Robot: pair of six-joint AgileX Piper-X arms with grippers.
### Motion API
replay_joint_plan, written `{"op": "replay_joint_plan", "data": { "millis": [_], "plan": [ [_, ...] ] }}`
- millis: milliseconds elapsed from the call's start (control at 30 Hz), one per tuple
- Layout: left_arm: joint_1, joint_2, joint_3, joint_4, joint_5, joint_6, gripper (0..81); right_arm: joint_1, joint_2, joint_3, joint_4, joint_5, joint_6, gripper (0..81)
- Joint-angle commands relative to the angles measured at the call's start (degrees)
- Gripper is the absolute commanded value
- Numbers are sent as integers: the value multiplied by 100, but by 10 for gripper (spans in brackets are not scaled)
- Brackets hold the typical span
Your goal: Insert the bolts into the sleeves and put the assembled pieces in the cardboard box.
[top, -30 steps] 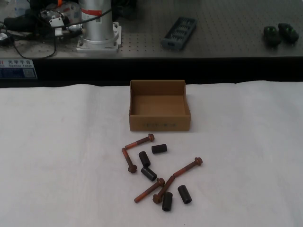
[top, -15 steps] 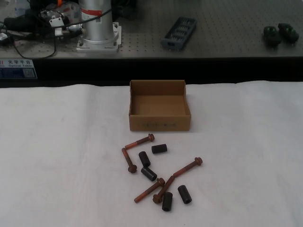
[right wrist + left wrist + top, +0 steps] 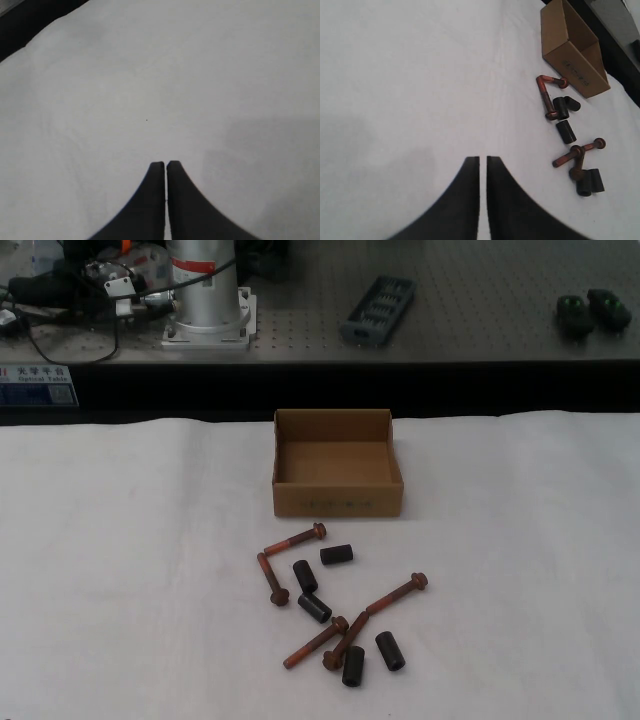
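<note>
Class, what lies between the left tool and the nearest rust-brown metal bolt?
The stretch is bare white cloth; the left wrist view shows nothing between the left tool and the rust-brown metal bolt.

A blue-and-white label [image 3: 37,383] sits on the dark front edge of the far table [image 3: 480,330], at the far left of the scene. It carries 1 row of larger characters across its upper band and finer lines beneath, all too small to read. At the back edge of the white cloth [image 3: 120,540], the cardboard box [image 3: 338,502] bears 1 short line of dark print centred on its near wall; from the high view the letters cannot be made out. The left wrist view catches the same print [image 3: 576,76] running along that wall, its characters blurred beyond reading. None of the writing in the scene is legible.
</note>
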Motion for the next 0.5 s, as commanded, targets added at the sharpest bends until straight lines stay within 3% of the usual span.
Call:
{"op": "replay_joint_plan", "data": {
  "millis": [0,467],
  "plan": [
    [-19,-12,-64,-112,33,-143,44,-32,-12,-68,-60,-17,106,25],
    [-19,-12,-64,-112,0,-143,44,-32,-12,-68,-60,-105,171,25]
  ]
}}
